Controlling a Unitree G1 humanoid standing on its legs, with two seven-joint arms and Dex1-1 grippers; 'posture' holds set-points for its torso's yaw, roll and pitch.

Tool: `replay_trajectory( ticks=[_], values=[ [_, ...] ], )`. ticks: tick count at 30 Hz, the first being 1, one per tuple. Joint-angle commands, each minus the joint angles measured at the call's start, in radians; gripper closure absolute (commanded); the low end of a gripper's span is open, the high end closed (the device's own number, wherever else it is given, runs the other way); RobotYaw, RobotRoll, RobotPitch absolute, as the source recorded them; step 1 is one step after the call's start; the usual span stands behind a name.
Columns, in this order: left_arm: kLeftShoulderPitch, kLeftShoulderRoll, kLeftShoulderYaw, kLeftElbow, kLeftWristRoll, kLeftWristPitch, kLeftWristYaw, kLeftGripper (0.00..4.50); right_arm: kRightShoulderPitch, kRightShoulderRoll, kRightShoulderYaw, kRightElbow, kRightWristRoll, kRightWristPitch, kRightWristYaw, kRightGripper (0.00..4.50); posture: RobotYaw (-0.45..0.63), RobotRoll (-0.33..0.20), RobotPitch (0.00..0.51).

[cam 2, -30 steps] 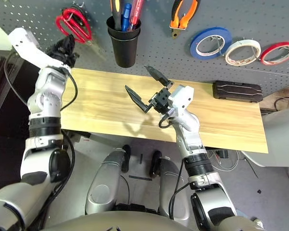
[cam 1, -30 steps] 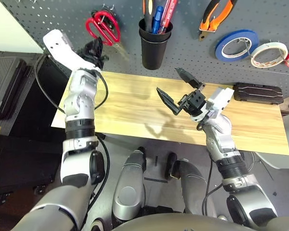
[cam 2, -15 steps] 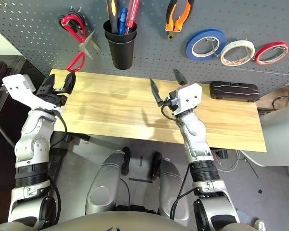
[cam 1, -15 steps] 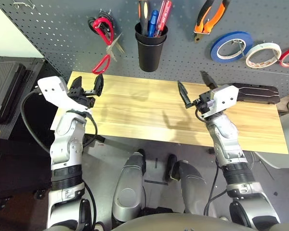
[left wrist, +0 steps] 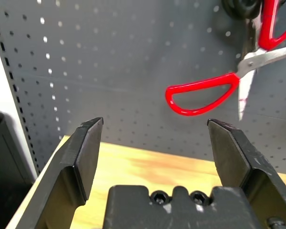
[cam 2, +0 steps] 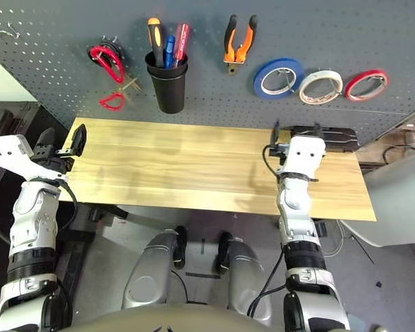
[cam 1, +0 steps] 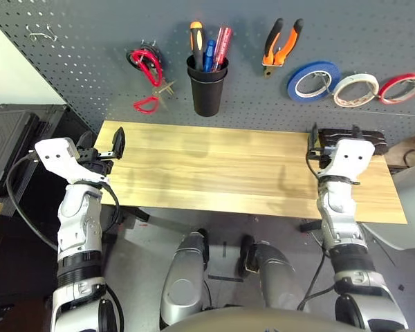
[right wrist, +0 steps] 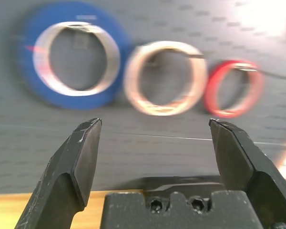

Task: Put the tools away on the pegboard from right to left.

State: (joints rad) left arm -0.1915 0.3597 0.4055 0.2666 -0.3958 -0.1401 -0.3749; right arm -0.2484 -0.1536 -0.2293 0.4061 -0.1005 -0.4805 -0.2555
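Both jaws apart and empty; all four tools look hung.

My left gripper (cam 1: 105,147) and right gripper (cam 1: 332,135) hover over the pale wooden surface (cam 1: 228,173). On the dark grey perforated pegboard (cam 1: 90,41): white tape roll (cam 1: 355,90) at 2 o'clock, orange-and-black-handled pliers (cam 1: 281,45), slim orange-and-black-handled screwdriver (cam 1: 196,43) in the black cup (cam 1: 206,88) at 12, red-handled scissors (cam 1: 151,81) at 11. I'd judge nothing left but parking clear.

pegboard (cam 1: 90,41) behind table (cam 1: 228,173) | left→right: scissors (cam 1: 149,69), cup (cam 1: 206,93), pliers (cam 1: 280,45), three tape rolls (cam 1: 353,88)
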Motion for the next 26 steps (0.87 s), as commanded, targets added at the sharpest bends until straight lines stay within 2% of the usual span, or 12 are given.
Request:
replay_trajectory(
  ticks=[1,8,26],
  values=[
    [0.005,0.006,0.015,0.055,0.002,-0.058,-0.031,0.03,0.017,-0.027,-0.049,0.049,0.006,-0.019,-0.049,0.0,0.13,0.0,0.138],
    [-0.001,0.007,0.015,0.113,-0.008,-0.133,-0.09,0.03,-0.011,-0.066,-0.078,0.117,0.03,-0.036,-0.059,0.0,0.13,0.0,0.128],
    [-0.05,0.028,0.003,0.233,0.002,-0.211,-0.171,0.03,-0.021,-0.085,-0.086,0.173,0.038,-0.052,-0.081,0.0,0.1,0.0,0.128]
  ],
)
